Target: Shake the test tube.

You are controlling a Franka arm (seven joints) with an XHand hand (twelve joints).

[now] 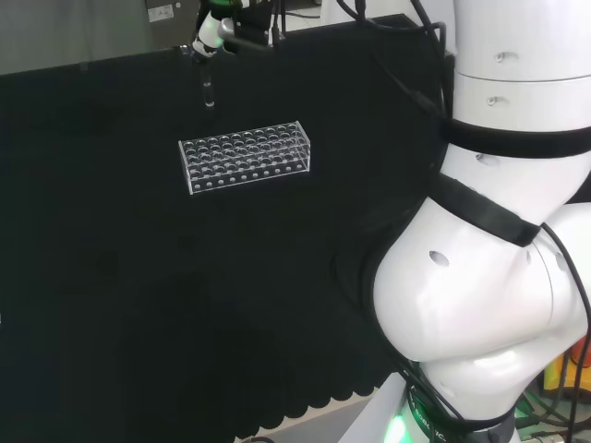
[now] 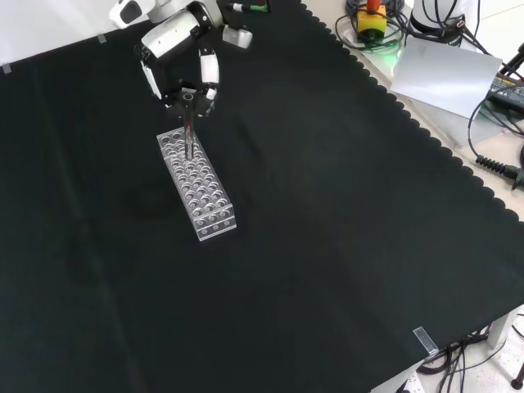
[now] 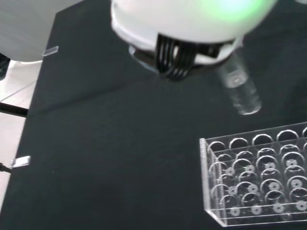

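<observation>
A clear test tube (image 1: pixel 208 90) hangs upright from the hand (image 1: pixel 214 32) at the far edge of the bench in the head view, above the cloth behind the clear rack (image 1: pixel 246 155). From the front, the hand (image 2: pixel 182 61) has its fingers curled round the tube (image 2: pixel 189 131), which hangs over the far end of the rack (image 2: pixel 196 184). Close up in the wrist view, the tube (image 3: pixel 238 88) points down beside the rack (image 3: pixel 259 179), just under the white hand (image 3: pixel 192 28). The rack's holes look empty.
Black cloth covers the bench. The arm's white links (image 1: pixel 499 231) stand at the right of the head view. Cables, a power unit (image 2: pixel 372 20) and a grey sheet (image 2: pixel 446 74) lie past the cloth's scalloped edge at the front view's upper right.
</observation>
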